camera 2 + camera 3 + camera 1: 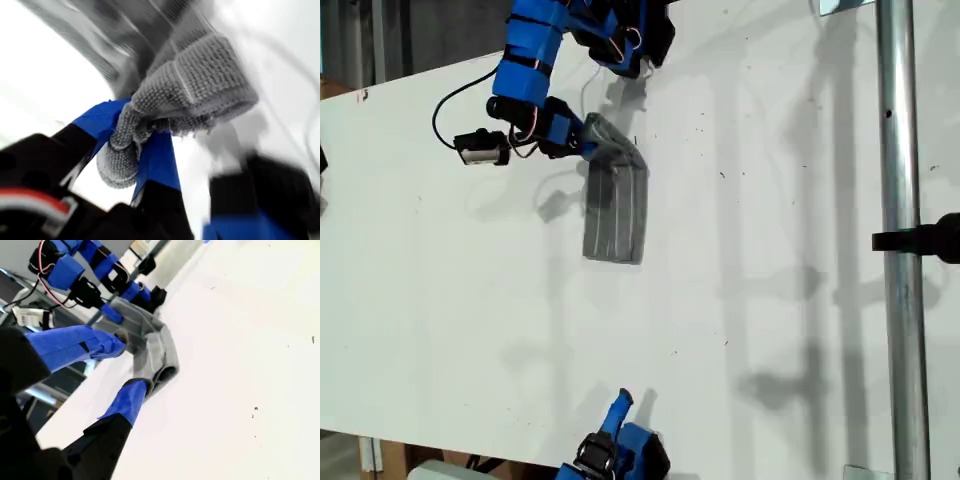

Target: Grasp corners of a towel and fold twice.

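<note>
The grey striped towel (615, 212) lies folded into a narrow strip on the white table (780, 300), in the upper middle of the exterior view. Its far end is lifted and bunched. My first gripper (597, 140) reaches in from the exterior view's top and is shut on that raised end. Up close, the towel (200, 75) is pinched between blue-taped fingers (157, 160), and a hemmed corner (117, 162) hangs below them. My second gripper (620, 402) sits at the exterior view's bottom edge, open and well away from the towel (161, 352). Its fingers (75, 347) are spread and hold nothing.
A metal pole (900, 250) with a black clamp (930, 238) runs down the exterior view's right side. The table's edge cuts across the exterior view's bottom left. The first arm's cables and a small white part (480, 148) hang at the upper left of that view.
</note>
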Controlling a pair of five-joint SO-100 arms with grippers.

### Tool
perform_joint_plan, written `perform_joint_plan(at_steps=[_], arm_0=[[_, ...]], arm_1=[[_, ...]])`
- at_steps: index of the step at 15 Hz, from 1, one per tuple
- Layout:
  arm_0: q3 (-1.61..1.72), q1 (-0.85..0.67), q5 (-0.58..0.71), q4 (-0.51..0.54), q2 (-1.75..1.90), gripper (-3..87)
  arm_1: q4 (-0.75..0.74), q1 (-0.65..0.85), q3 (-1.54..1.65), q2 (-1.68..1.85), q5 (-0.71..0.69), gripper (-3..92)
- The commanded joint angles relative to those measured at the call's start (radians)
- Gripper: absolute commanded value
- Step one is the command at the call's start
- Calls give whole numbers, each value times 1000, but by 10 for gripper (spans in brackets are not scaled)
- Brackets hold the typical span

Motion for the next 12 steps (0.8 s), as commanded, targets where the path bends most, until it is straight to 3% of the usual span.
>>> perform_joint_plan(at_steps=[1, 5, 6, 7, 8, 9, 12], arm_0=[[-5, 8, -5, -23, 3, 123], [11, 20, -17, -25, 15, 123], [17, 25, -20, -25, 21, 123], [20, 26, -20, -26, 28, 123], [21, 26, -20, -28, 31, 123], [25, 26, -17, -31, 31, 122], [72, 18, -11, -46, 78, 112]], arm_1=[[-364, -69, -75, -64, 8, -3], [-463, -100, -207, -321, 35, -3], [-485, -98, -206, -325, 49, 124], [-543, -103, -196, -291, 51, 432], [-574, -98, -196, -235, 41, 361], [-529, -55, -196, -146, 40, 192], [-124, 160, -149, 167, 49, 145]])
